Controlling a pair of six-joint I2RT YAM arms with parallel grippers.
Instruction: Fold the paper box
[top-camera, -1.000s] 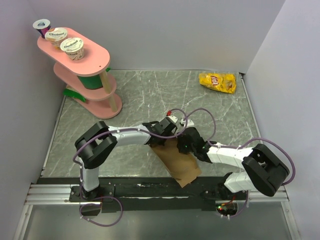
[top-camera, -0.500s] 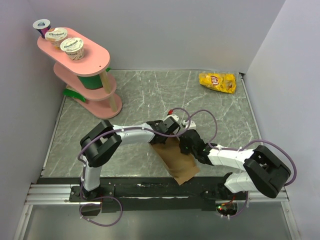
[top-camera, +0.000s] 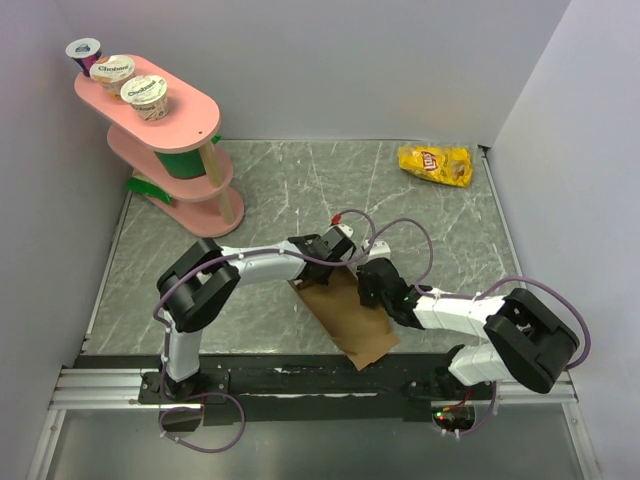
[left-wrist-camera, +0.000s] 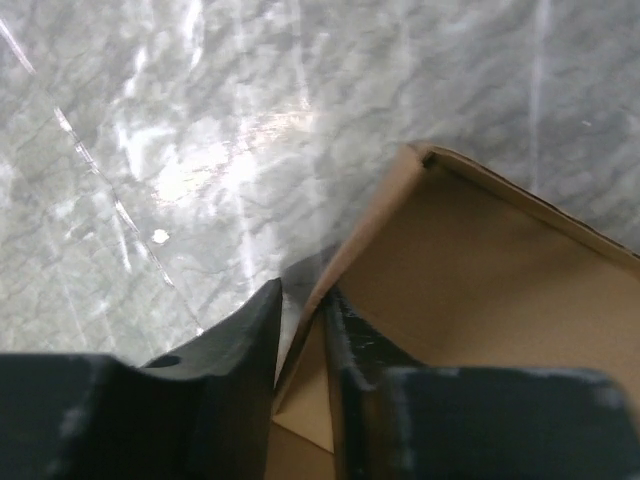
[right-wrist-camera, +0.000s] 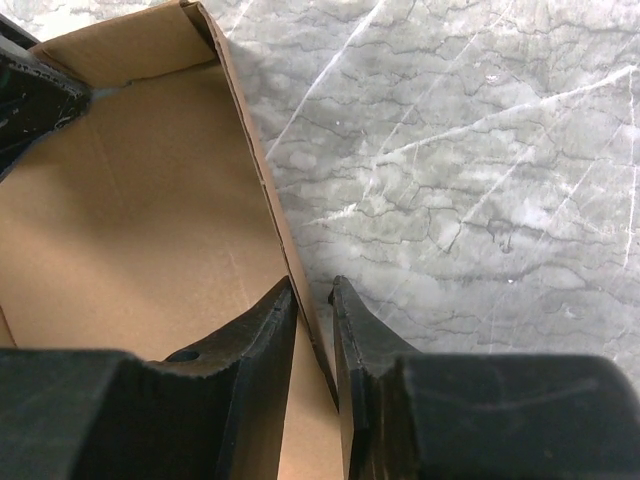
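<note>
- The paper box sits at the middle of the table, toward its near edge, between both arms.
- The left gripper is opening around one cardboard wall.
- The right gripper is part open around another wall.

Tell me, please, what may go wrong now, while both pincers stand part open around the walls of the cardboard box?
1. The left pincer and the right pincer each stand part open around a thin wall of the paper box; uneven pulling could tear or crumple it, or let it slip out.
2. The box's near corner reaches the black strip at the table's near edge; it might catch there.
</note>
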